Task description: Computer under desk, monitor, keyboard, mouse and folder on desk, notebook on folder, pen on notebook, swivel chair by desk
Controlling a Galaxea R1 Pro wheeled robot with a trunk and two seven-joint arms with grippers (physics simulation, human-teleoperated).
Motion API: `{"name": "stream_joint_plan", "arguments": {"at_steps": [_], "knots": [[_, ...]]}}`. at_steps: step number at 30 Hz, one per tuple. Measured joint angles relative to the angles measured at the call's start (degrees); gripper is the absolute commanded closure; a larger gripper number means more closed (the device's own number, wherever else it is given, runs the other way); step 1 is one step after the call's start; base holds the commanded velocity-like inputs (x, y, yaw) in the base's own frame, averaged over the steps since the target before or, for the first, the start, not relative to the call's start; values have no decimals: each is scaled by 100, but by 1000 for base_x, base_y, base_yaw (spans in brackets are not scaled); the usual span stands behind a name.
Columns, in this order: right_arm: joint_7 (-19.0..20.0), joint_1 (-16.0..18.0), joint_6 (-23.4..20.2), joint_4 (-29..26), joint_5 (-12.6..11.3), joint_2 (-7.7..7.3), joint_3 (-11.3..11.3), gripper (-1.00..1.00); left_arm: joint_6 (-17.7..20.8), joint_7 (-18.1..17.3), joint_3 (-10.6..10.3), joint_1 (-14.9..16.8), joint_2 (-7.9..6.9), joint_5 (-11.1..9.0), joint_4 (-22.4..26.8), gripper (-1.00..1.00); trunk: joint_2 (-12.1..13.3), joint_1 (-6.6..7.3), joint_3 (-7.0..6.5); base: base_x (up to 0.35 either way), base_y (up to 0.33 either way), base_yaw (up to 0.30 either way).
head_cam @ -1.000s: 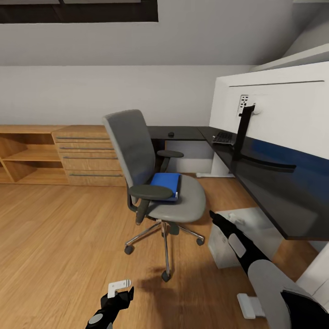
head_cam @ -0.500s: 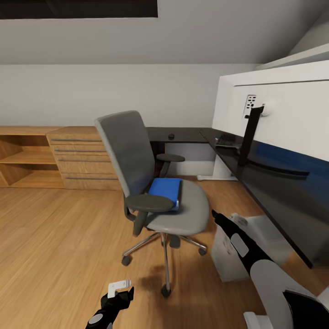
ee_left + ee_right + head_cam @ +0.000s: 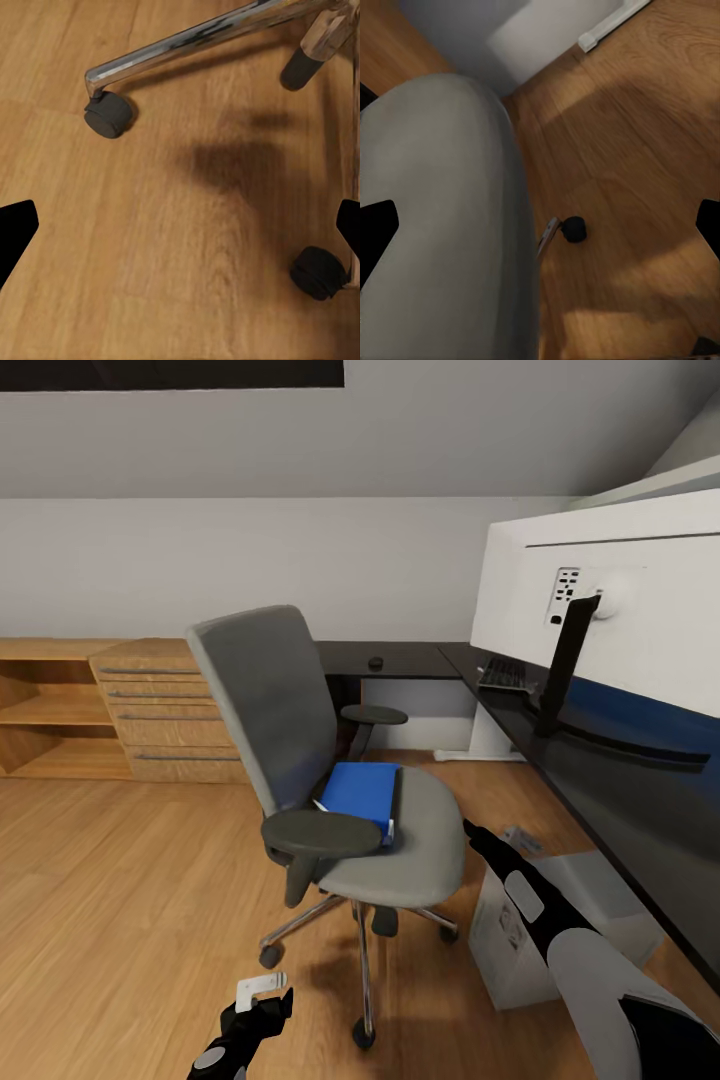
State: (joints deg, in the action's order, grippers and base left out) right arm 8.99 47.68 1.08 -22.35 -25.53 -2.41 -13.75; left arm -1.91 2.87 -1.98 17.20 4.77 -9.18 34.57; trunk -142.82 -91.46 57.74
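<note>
The grey swivel chair (image 3: pixel 290 700) stands in the middle of the floor, its seat turned toward the black desk (image 3: pixel 610 790) on the right. A blue folder (image 3: pixel 360 792) lies flat on the seat. On the desk stands the monitor (image 3: pixel 640 600), white back toward me, with the keyboard (image 3: pixel 503 675) beyond its stand and a small dark mouse (image 3: pixel 375 660) on the far wing. The white computer (image 3: pixel 535 925) sits under the desk. My right gripper (image 3: pixel 470 830) (image 3: pixel 540 225) is open beside the seat edge (image 3: pixel 442 225). My left gripper (image 3: pixel 265 995) (image 3: pixel 180 225) hangs open over the floor by the chair's castors (image 3: pixel 107 116).
Light wooden drawers (image 3: pixel 160 710) and open shelves (image 3: pixel 40 710) line the back wall at the left. Wooden floor (image 3: pixel 120 900) spreads wide left of the chair. The chair's metal legs (image 3: pixel 300 925) reach out toward my left arm. A white desk leg (image 3: pixel 485 740) stands at the far corner.
The whole view has shifted as the camera moved closer to the chair and desk, which now look larger. Both arms keep their pose and both grippers stay open.
</note>
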Motion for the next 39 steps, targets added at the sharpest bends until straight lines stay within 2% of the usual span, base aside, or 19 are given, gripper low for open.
{"name": "stream_joint_plan", "arguments": {"at_steps": [26,39], "knots": [[-2,0,3,-25,0,29,6,-100,-4,0,0,0,0,0,-1,-100,0,0,0,2,0,0],[1,0,3,-31,0,29,10,-100,-1,0,0,0,0,0,0,-100,0,-1,0,-166,0,0]]}}
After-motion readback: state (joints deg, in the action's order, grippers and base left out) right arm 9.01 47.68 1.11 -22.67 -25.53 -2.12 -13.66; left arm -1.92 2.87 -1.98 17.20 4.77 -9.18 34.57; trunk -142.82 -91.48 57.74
